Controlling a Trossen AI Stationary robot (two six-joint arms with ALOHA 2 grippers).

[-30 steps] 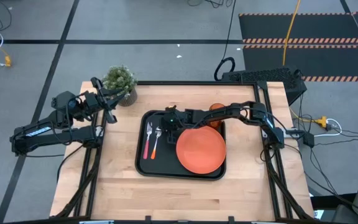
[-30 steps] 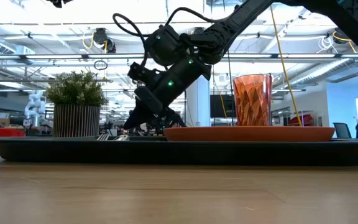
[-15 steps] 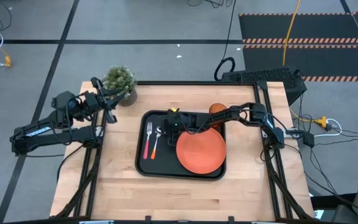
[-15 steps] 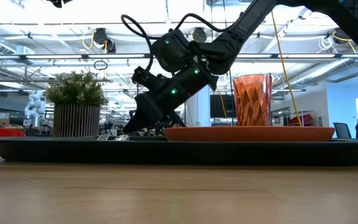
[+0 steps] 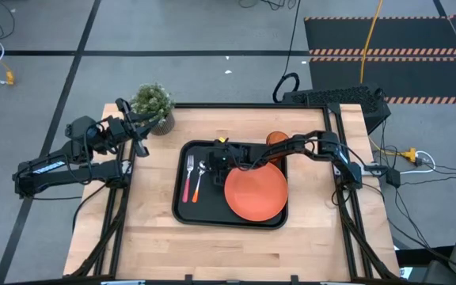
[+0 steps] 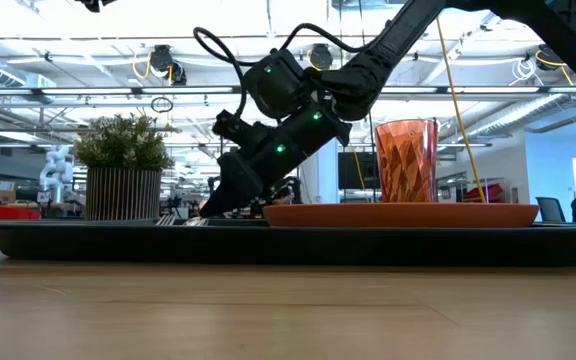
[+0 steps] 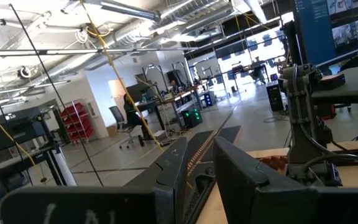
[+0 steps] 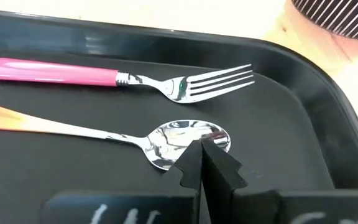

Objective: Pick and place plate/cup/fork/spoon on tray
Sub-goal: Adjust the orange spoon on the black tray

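With right gripper pinched shut, empty, just above the spoon beside the fork on the tray at frame centre, it could knock the spoon askew; left gripper parted, idle at left.

We see an orange plate on our black tray, amber faceted cup, fork with pink handle and silver tines, spoon with shiny silver bowl and orange handle, green plant in striped pot, pale wooden table
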